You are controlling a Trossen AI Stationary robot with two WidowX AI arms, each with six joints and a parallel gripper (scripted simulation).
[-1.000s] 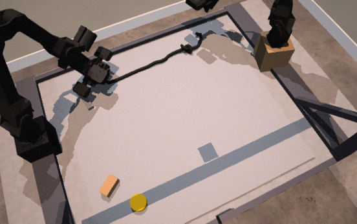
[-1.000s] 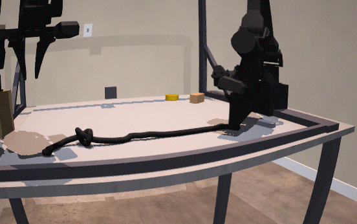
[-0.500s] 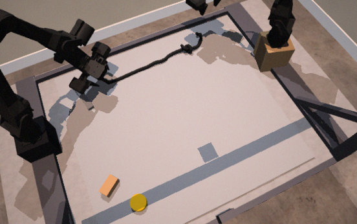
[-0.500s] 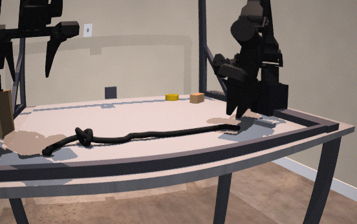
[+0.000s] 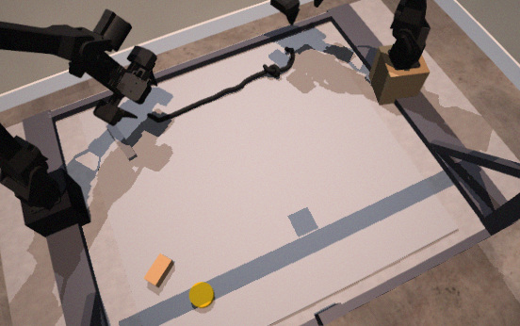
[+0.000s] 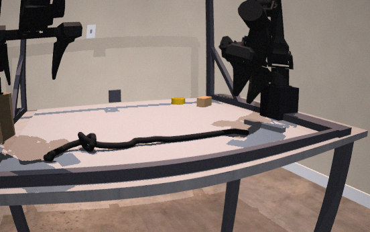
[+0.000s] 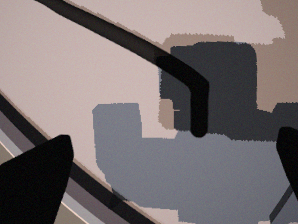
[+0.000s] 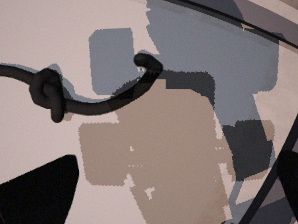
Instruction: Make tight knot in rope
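The black rope (image 5: 221, 91) lies loose on the table top along the far edge, with a tight knot (image 5: 272, 71) near one end. In the exterior view the knot (image 6: 87, 141) sits at the left. My left gripper (image 5: 128, 87) is open and empty, raised above the rope's plain end (image 7: 193, 99), apart from it. It also shows in the exterior view (image 6: 248, 88). My right gripper (image 6: 31, 64) is open and empty, high above the knotted end (image 8: 48, 92). Its fingers touch nothing.
A small orange block (image 5: 158, 269) and a yellow disc (image 5: 202, 294) lie near the front left of the table. A tan wooden block (image 5: 398, 77) carries the right arm's base. A dark frame rail (image 6: 188, 161) edges the table.
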